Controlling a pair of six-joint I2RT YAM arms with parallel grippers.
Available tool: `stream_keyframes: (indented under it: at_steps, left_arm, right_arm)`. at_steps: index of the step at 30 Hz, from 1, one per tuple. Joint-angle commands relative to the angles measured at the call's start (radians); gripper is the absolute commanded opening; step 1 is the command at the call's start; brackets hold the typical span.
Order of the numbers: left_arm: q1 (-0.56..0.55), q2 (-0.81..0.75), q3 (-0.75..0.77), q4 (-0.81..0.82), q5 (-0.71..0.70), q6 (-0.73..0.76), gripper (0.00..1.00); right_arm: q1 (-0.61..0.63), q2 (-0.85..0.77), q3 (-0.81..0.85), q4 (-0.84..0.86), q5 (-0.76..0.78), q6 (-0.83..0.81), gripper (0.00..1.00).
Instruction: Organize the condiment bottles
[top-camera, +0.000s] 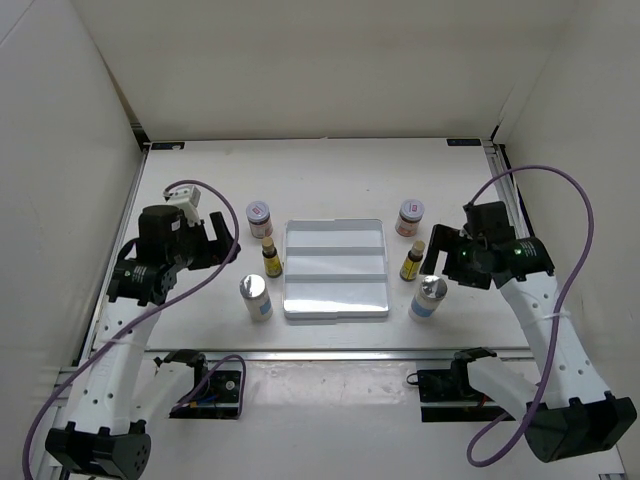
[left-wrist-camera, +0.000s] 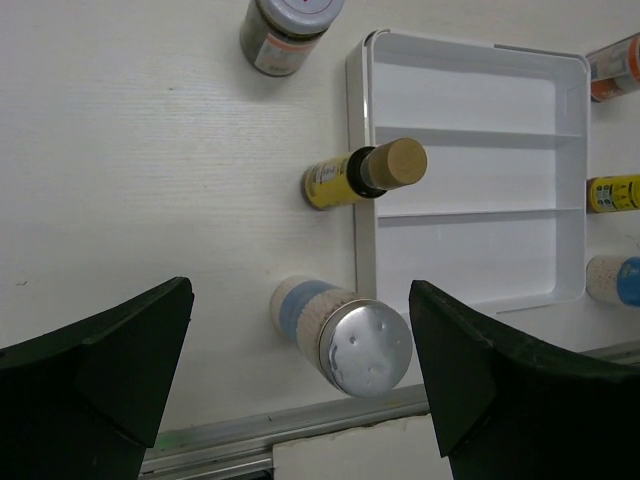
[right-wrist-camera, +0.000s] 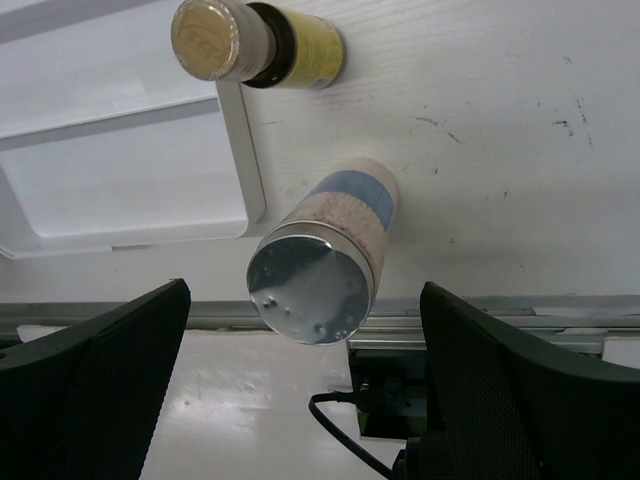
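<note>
From above we see left claw (top-camera: 227, 241) and right claw (top-camera: 438, 252) spread apart, empty, wrist views show white cylinders' (left-wrist-camera: 342, 335) dimpled silver caps.

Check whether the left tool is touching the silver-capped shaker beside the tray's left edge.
Apart. The top view shows bare table between the left tool and the silver-capped shaker; the tool stands open, holding nothing.

end effector (right-wrist-camera: 305, 292): spread wide | silver-capped cylinder (right-wrist-camera: 345, 215): upright beneath | tray (right-wrist-camera: 120, 175): just beside
</note>
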Motion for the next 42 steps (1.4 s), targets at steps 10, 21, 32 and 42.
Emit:
stream_keyframes:
  at_steps: [10,21,32,42]
  left_arm:
    - [-0.007,0.023,-0.048,0.017,-0.055,0.005,1.00]
    - [-0.007,0.042,-0.048,0.017,-0.065,0.005,1.00]
    - [-0.007,0.033,-0.048,0.017,-0.065,0.005,1.00]
    - [-0.007,0.033,-0.048,0.017,-0.065,0.005,1.00]
  right_arm:
    - [0.116,0.063,-0.010,-0.097,0.122,0.215,0.97]
    - [0.218,0.129,-0.067,-0.086,0.200,0.357,0.81]
    - [0.288,0.115,-0.041,-0.140,0.317,0.412,0.31]
    - [0.493,0.167,0.230,-0.235,0.370,0.384,0.00]
